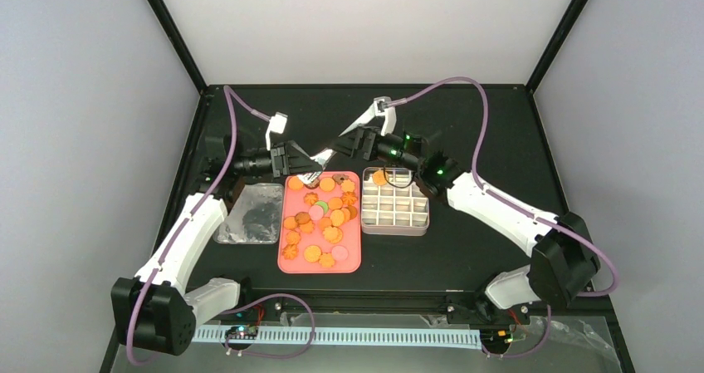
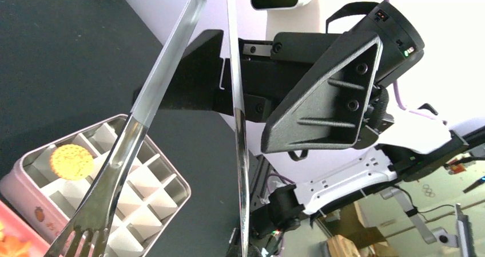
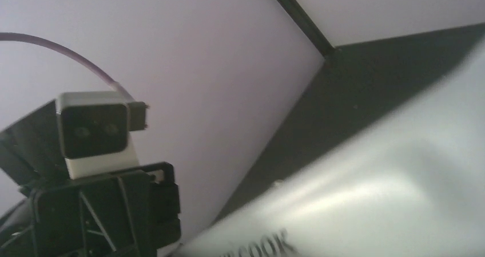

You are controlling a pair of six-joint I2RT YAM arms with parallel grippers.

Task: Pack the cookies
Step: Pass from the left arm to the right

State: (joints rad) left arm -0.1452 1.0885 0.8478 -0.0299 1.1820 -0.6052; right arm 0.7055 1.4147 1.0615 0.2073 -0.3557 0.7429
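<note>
Cookies point(image 1: 320, 219), mostly orange with a few pink and green, lie on the pink tray point(image 1: 359, 261). One orange cookie point(image 1: 379, 176) point(image 2: 71, 161) sits in a corner cell of the white gridded tin point(image 1: 395, 228) point(image 2: 171, 180). Metal tongs point(image 1: 320, 167) point(image 2: 166, 62) point(image 3: 372, 177) hang sprung open between both grippers, slotted tips over the tray's far-left corner. My left gripper point(image 1: 297, 167) point(image 2: 244, 250) is shut at one tong arm's tip. My right gripper point(image 1: 344, 147) straddles the handle end with its fingers point(image 2: 320, 91) wide apart. I cannot see whether they touch it.
A silver tin lid lies left of the tray. The tin stands directly right of the tray. The left wrist camera point(image 3: 94, 131) sits close in front of the right wrist. Grey walls enclose the black table on three sides.
</note>
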